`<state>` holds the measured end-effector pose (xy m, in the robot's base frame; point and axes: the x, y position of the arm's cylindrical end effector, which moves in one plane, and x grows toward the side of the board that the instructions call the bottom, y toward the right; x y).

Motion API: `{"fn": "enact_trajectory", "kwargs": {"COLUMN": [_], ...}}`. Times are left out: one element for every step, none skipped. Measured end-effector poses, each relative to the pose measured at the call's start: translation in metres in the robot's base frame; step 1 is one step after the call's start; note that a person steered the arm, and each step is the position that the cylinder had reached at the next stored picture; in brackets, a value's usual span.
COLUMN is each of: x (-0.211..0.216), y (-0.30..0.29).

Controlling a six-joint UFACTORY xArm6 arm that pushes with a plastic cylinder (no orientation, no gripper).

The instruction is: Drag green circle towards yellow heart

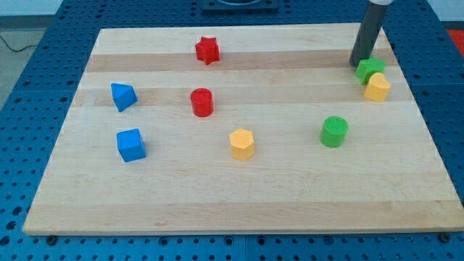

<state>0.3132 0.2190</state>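
Hidden or unclear: the rod (371, 32) is running out of the view's top, so its upper part is cut off. My tip (360, 63) is resting just left of the green block (370, 69), whose shape is hard to read. Jaws: none fitted, so nothing is being grasped.

Count: two red, a star (207, 50) and a cylinder (202, 102); two blue, a triangle (123, 96) and a cube (131, 144); two yellow, a hexagon (242, 143) and the yellow heart (377, 87), touching the green block; two green, counting the green circle (334, 131), sitting right of centre, well apart from my tip.

Surface: a pale wooden counter (239, 203) is lying on a blue perforated base (22, 109).
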Motion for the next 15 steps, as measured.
{"fn": "enact_trajectory", "kwargs": {"x": [-0.009, -0.019, 0.023, 0.074, 0.115, 0.145, 0.186, 0.208, 0.196, 0.175, 0.182, 0.189, 0.181, 0.174, 0.163], "y": [-0.001, -0.055, -0.105, -0.114, -0.127, -0.140, -0.140, -0.127, -0.091, -0.054, -0.055, -0.106, -0.098, -0.055, -0.010]}}
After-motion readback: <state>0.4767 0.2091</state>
